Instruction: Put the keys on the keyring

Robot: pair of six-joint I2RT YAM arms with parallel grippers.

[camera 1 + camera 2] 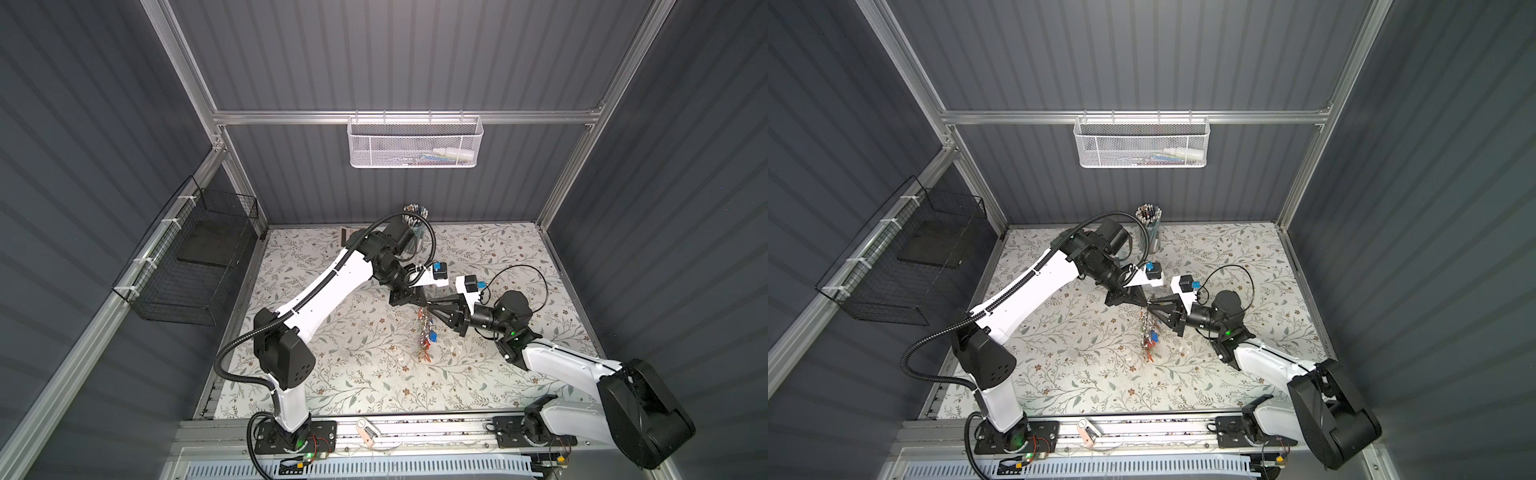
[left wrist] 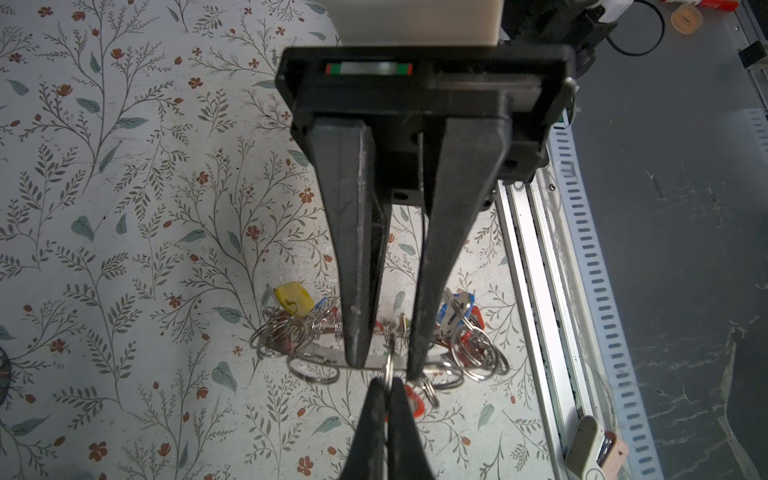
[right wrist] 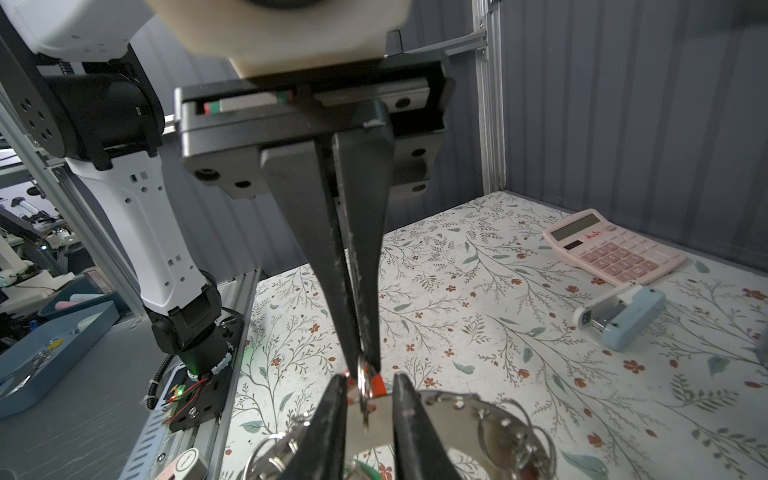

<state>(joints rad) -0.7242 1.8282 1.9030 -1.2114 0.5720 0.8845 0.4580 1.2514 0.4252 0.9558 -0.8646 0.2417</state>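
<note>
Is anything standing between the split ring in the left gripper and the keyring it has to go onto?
Nothing visible does. The left gripper pinches the split ring right at the rim of the keyring, between the fingers of the right gripper, which flank it on both sides.

Diffuse overhead light, as I see it from my station: the floral mat (image 1: 374,374) reads bright, the grey walls (image 1: 415,62) dim. Soft-edged shadows lie on the mat. Both top views bow the straight frame rails (image 1: 374,117) toward the edges; the keys (image 1: 426,336) are a small blur there. In the right wrist view the keyring (image 3: 440,419) glares, and the near white housing (image 3: 291,33) is defocused.
</note>
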